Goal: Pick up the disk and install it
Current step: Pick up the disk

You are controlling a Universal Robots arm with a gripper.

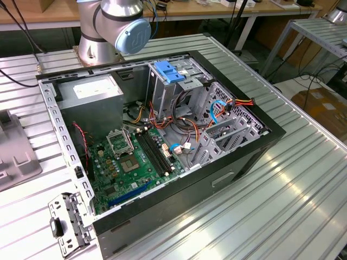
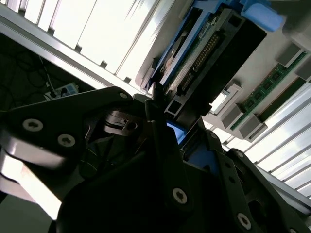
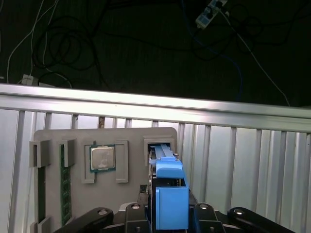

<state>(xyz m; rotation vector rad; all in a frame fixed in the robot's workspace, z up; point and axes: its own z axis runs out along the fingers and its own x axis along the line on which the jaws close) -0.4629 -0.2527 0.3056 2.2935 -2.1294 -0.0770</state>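
The end effector (image 3: 171,216) sat astride the near end of the disk (image 3: 167,170). It was clenched on the disk. The disk stood on edge in a slot of a grey parts holder (image 3: 131,136), so the pick-up looked at most just begun and the installing was all left to do.

The disk was a slim silver drive capped by a blue plastic rail. In the second wrist view its connector end (image 2: 209,48) showed a strip of green circuit board and a row of pins.

Just beside its slot lay a processor (image 3: 102,158) in its own recess, and beyond that a memory stick (image 3: 64,179). The holder rested on the slatted aluminium desk (image 3: 243,160).

In the exterior view the open computer case (image 1: 227,173) lay on its side. Its drive cage (image 1: 162,97), with the blue latch (image 1: 169,72) on top, stood at the case's 12 o'clock. The power supply (image 1: 92,92) was at 10 o'clock and the motherboard (image 1: 135,162) at 7 o'clock.
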